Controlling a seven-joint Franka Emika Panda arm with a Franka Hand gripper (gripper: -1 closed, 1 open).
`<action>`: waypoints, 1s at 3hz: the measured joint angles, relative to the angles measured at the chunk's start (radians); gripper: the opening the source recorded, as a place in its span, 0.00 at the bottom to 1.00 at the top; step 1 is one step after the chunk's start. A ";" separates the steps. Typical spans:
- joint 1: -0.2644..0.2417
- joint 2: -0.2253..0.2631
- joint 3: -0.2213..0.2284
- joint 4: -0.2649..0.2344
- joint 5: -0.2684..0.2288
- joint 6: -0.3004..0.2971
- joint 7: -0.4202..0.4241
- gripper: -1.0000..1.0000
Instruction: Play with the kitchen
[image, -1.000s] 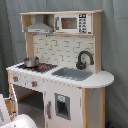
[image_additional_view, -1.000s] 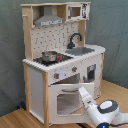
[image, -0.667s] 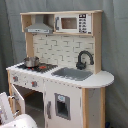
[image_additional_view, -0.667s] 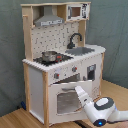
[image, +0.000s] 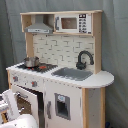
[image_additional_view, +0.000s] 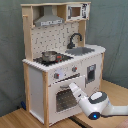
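Note:
The kitchen (image: 65, 50) (image_additional_view: 55, 37) is a tall white and light-wood toy with a tile-patterned back, a grey hood, a black faucet (image_additional_view: 75, 39) over the sink (image: 72, 74), and a metal pot (image_additional_view: 49, 55) on the stove. In the second exterior view my gripper (image_additional_view: 73, 88) reaches up from the lower right. Its tip is at the top edge of the windowed oven door (image_additional_view: 62, 100), by the handle. The door looks tilted out a little. In the first exterior view only a white part of the arm (image: 11, 104) shows at the lower left, in front of the oven.
The kitchen stands on a wooden surface (image_additional_view: 15, 117) against a grey curtain (image: 115, 45). A toy microwave (image: 72, 22) sits on the top shelf. A narrow cupboard door (image_additional_view: 91, 72) is beside the oven, below the sink. My white arm (image_additional_view: 97, 105) lies across the lower right.
The gripper has moved level and in towards the top of the oven door. In the first exterior view the white arm has come further into the picture.

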 joint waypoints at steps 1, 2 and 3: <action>-0.062 0.000 -0.022 0.001 0.000 0.075 -0.019 1.00; -0.122 0.000 -0.034 0.004 0.000 0.154 -0.036 1.00; -0.046 0.001 -0.037 -0.012 0.000 0.142 -0.114 1.00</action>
